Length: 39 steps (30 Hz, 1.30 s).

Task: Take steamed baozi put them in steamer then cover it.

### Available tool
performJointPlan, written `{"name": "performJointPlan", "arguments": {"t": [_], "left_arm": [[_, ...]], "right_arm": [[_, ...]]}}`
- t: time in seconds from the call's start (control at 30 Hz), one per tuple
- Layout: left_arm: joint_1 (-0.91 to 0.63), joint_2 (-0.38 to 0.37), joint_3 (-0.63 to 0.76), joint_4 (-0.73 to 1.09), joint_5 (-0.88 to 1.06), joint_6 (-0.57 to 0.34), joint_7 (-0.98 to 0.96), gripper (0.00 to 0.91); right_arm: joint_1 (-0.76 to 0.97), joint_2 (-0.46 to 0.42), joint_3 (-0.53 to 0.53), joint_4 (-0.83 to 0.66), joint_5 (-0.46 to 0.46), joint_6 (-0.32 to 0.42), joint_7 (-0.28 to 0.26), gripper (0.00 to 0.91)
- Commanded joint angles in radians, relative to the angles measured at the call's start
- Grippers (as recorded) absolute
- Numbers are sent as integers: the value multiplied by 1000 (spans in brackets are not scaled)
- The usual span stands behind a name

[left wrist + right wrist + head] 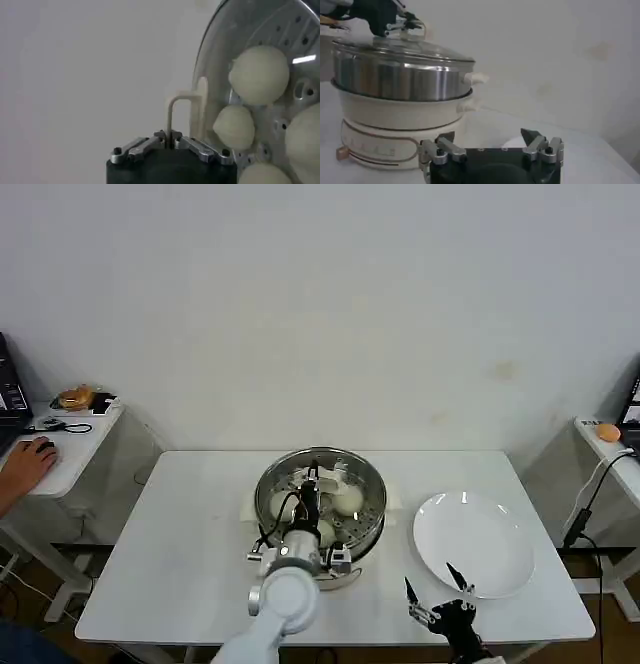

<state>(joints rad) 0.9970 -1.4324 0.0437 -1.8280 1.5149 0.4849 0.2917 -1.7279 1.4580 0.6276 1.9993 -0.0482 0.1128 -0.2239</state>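
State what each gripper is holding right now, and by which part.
The left gripper, above the steamer, is shut on the cover by its white knob handle. The right gripper, near the plate, is open and holds nothing.

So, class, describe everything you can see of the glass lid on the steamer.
The glass lid is round and clear, with a metal rim and a white handle on top. It sits on the shiny steel steamer, level and closed as the right wrist view shows it. Through it the cream-white baozi show on the perforated tray. The left hand is at the handle, its fingers closed around it.
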Motion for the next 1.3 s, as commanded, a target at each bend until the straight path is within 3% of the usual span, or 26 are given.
{"name": "performJointPlan", "arguments": {"t": [0.03, 0.07, 0.1, 0.43, 0.9, 1.13, 1.3], "left_arm": [[0, -3, -2, 5, 4, -1, 1, 0], [1, -3, -3, 5, 3, -1, 1, 10], [4, -5, -4, 4, -2, 0, -3, 907], [24, 5, -15, -46, -32, 1, -11, 907], [158, 119, -56, -252, -145, -44, -47, 907], [282, 197, -108, -403, -357, -85, -130, 907], [466, 159, -221, -415, -568, -177, -273, 907]], "right_arm": [[0, -1, -1, 0, 1, 0, -1, 907], [0, -1, -2, -1, 1, 0, -1, 907], [0, -1, -3, -1, 0, 0, -1, 907], [0, 0, -15, -2, -3, -3, -2, 907], [-3, -9, -18, -7, 3, -3, 2, 907], [-7, -27, -16, -16, 23, -5, 4, 907], [-21, -69, -6, -17, 73, 2, 7, 907]]}}
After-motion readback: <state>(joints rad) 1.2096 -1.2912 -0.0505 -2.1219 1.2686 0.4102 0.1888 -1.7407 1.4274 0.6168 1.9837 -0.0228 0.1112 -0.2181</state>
